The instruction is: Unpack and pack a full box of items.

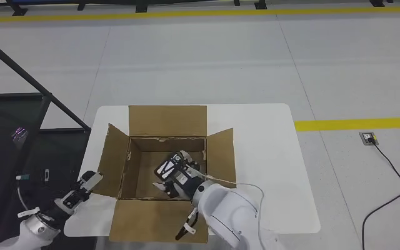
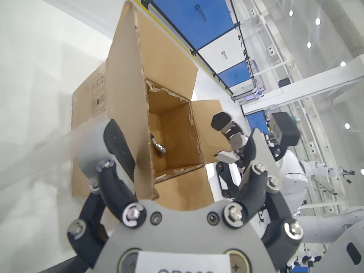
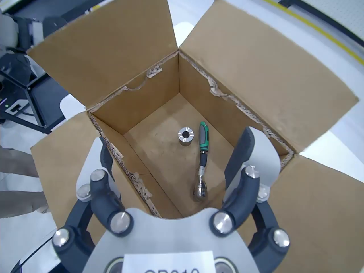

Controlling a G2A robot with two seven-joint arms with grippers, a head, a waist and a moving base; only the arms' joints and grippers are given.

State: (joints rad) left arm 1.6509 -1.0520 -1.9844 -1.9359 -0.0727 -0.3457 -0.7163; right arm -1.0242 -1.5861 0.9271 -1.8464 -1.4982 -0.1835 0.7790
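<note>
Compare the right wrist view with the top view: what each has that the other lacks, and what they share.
From the right wrist view: a green-handled ratchet and a metal cylinder, apart, on the box floor. From the top view: the right arm over the box opening, and a floor socket. In both: the open box, flaps spread, on the white table.

White glossy arm (image 1: 225,209) — right tool (image 3: 175,142) silver-plated, black fingers (image 3: 237,157), bright screws (image 3: 222,222).

Pale floor (image 1: 187,56), yellow lines (image 1: 337,124)
</note>
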